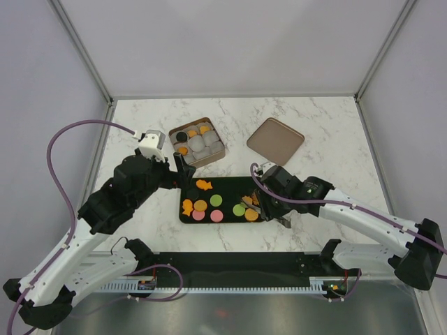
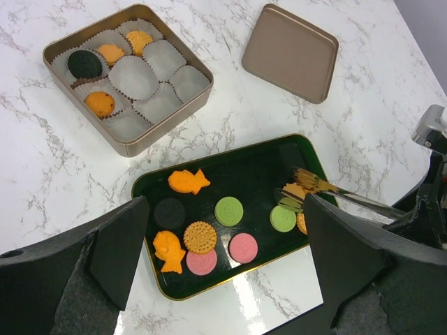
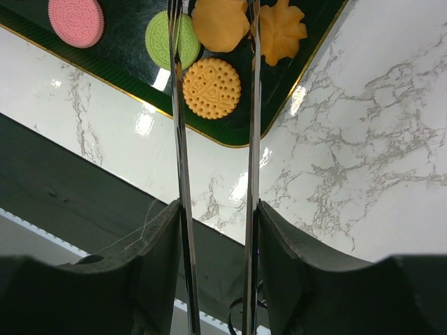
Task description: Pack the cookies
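Tongs [image 3: 178,139] of thin steel in right fingers [image 3: 157,279] straddle a smooth orange cookie [image 3: 220,24]; left fingers [image 2: 112,258] wide

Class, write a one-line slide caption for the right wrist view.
Tongs in the right gripper bracket an orange cookie at the dark tray corner.

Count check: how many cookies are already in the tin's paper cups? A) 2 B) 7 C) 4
C: one black cookie and three orange cookies sit in the tin; the other paper cups are empty.
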`<state>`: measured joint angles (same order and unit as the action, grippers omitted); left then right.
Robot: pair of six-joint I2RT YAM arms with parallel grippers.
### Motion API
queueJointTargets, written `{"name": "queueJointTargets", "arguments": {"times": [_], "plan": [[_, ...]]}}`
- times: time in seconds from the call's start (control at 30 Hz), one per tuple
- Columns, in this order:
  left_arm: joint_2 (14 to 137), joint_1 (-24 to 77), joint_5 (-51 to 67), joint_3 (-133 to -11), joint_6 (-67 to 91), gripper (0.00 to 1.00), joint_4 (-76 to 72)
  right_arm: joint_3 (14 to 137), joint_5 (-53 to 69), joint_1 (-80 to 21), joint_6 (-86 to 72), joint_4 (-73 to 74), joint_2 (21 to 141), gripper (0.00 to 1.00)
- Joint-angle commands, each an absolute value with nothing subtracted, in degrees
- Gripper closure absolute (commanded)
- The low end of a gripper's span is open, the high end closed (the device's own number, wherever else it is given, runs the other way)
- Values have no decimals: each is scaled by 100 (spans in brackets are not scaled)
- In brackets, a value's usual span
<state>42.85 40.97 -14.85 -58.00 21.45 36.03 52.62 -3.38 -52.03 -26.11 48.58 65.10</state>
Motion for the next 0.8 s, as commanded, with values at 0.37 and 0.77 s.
{"name": "queueJointTargets", "arguments": {"times": [0.37,0.77], "plan": [[4175,4105,-1494,-5810,1916,0,3436,5730,-615,-5247,-2470,4887,6768,65],[4157,4113,-1556,-5862,1881,0,3507,6196,-800,-5247,-2356,4843,6952,70]]}}
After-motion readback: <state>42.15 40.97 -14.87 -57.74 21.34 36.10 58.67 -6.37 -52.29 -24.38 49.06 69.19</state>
